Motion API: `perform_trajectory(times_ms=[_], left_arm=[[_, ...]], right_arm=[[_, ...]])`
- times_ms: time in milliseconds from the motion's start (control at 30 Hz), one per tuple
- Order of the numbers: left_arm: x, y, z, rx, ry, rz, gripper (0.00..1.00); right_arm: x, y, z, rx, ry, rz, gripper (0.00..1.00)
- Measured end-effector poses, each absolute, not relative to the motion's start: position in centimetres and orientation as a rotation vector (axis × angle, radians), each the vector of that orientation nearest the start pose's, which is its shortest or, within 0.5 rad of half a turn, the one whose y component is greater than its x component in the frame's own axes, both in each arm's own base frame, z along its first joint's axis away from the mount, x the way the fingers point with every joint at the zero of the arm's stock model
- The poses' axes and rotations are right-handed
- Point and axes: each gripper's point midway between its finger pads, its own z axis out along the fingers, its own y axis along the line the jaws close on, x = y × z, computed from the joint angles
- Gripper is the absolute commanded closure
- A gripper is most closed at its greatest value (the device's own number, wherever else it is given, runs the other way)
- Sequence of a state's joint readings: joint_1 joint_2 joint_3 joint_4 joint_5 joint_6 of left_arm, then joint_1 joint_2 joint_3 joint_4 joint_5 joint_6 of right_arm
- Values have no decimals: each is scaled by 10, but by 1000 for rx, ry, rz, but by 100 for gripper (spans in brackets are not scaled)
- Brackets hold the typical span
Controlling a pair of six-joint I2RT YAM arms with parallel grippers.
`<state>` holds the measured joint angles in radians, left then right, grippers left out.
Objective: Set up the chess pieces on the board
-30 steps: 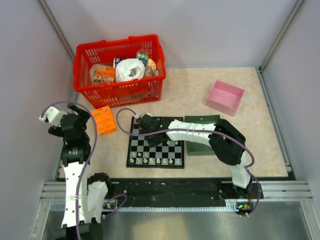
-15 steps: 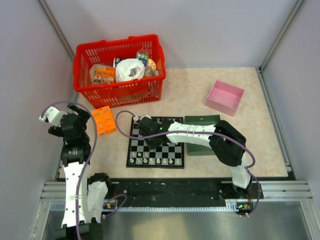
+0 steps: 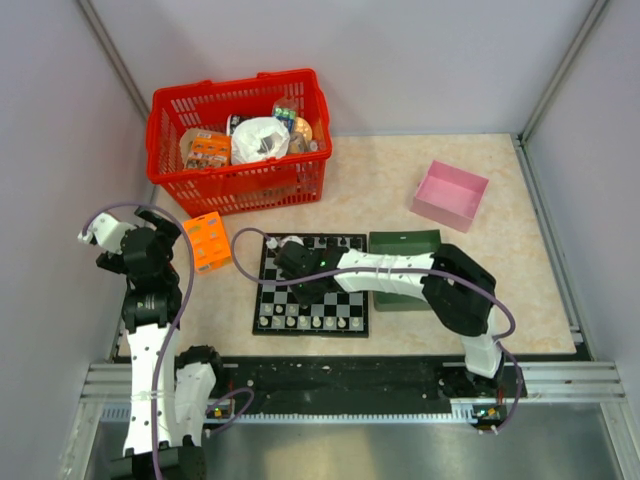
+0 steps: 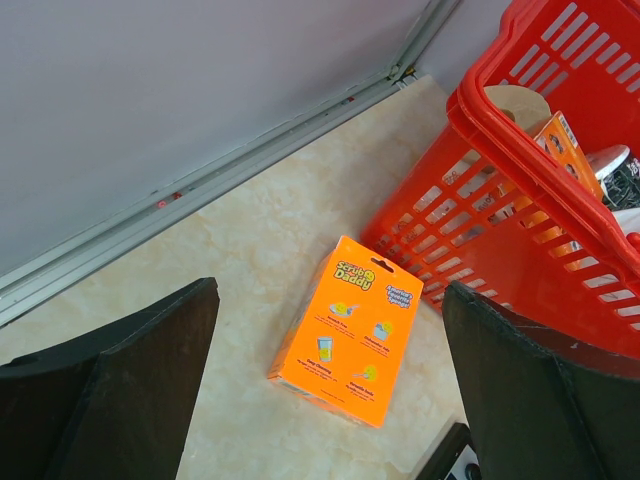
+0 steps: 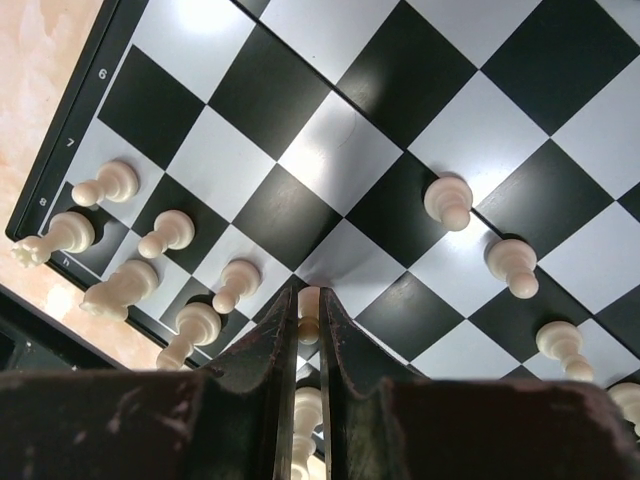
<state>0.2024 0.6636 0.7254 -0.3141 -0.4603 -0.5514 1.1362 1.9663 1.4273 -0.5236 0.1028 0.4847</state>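
The checkered board (image 3: pixel 340 302) lies at the table's front centre, with several pale white pieces (image 3: pixel 316 322) along its near rows. My right gripper (image 3: pixel 303 288) hovers over the board's left half. In the right wrist view its fingers (image 5: pixel 282 345) are shut on a white pawn (image 5: pixel 309 312) held just above the board (image 5: pixel 330 150). Other white pieces (image 5: pixel 448 201) stand around it. My left gripper (image 3: pixel 150 255) is open and empty, raised at the far left, away from the board. Black pieces stand along the board's far row.
An orange sponge box (image 3: pixel 207 241) lies left of the board, also in the left wrist view (image 4: pixel 347 331). A red basket (image 3: pixel 238 140) full of items stands at the back left. A dark green tray (image 3: pixel 403 278) touches the board's right side. A pink box (image 3: pixel 450 194) sits back right.
My right gripper has moved toward the near-left part of the board with the pawn in it. The left arm has not moved.
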Motion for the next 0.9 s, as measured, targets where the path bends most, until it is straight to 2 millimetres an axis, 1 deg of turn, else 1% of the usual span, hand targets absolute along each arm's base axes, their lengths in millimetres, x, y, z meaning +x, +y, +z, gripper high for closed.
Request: perform_trajectory(times_ms=[333, 900], left_arm=[[260, 113, 257, -951, 1528, 170, 1], [260, 113, 257, -951, 1528, 170, 1]], right_arm=[[181, 413, 46, -837, 2563, 415, 91], [177, 412, 45, -838, 2571, 422, 91]])
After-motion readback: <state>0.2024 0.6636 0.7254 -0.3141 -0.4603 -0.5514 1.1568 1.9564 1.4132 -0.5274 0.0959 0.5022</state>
